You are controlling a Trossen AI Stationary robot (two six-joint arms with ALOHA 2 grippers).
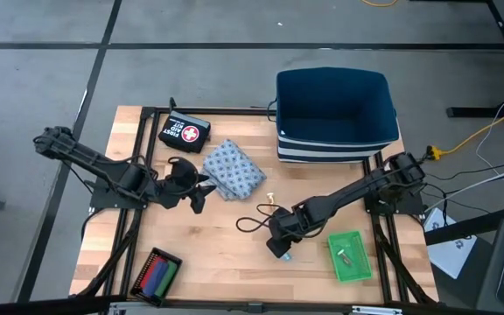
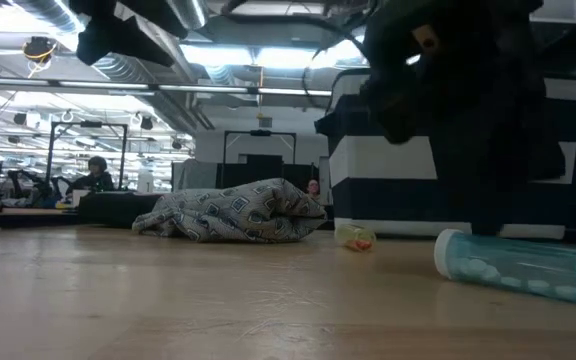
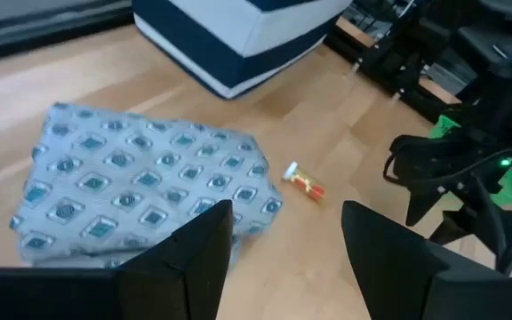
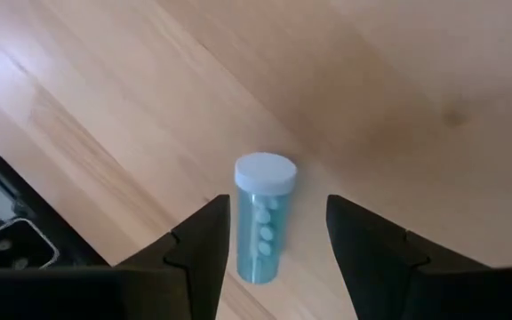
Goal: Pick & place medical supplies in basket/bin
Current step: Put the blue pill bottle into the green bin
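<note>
While the right gripper (image 4: pixel 269 244) hangs wide-jawed over it, tube (image 4: pixel 260 216) lies on tabletop (image 1: pixel 234 254) near green tray (image 1: pixel 350 256): light, stiff, prone to roll, best taken mid-barrel; left gripper (image 3: pixel 283 258) open beside cloth (image 3: pixel 140 182).

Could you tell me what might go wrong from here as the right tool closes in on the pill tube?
The teal pill tube lies on its side between the open fingers of the right tool; being round, it may roll away if one finger touches first. A dark cable loops above the table beside that arm and could snag. The left tool hovers open by the patterned cloth, which may unfold when lifted.
</note>
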